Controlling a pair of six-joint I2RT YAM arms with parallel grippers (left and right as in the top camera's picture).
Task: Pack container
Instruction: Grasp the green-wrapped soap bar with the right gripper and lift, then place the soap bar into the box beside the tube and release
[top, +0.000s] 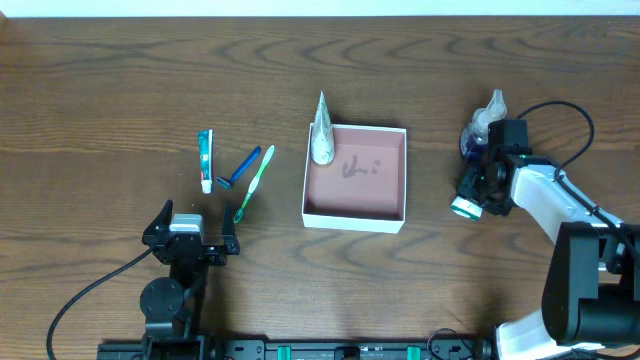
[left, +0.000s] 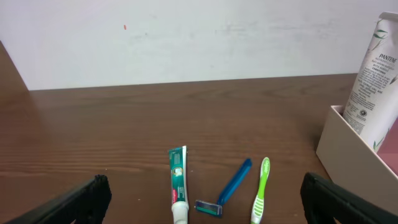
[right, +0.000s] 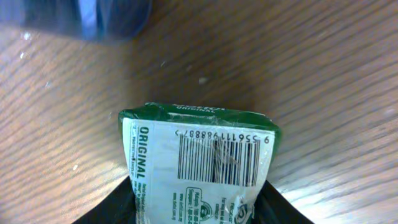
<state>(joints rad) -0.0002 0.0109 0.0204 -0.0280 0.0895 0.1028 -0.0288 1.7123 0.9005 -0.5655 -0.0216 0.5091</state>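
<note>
Thin white card, by the look of it, walls the box (top: 306, 190) at the centre of the overhead frame. Its pinkish floor is bare except for a bottle (top: 321, 140) standing in the upper-left corner. I judge the box light, fairly stiff and quick to skid on the desk (top: 100, 90); the top edge of a wall is the place to pinch it.

The right pincer (top: 468, 205) sits right of the box, apart from it. Its jaws stand partly open on either side of a green-and-white packet (right: 199, 155); whether they press it I cannot tell.

The left pincer (top: 196, 232) gapes wide and empty at lower left, below the toothpaste (top: 206, 160), razor (top: 240, 168) and toothbrush (top: 255, 183). The box lies up and right of it.
</note>
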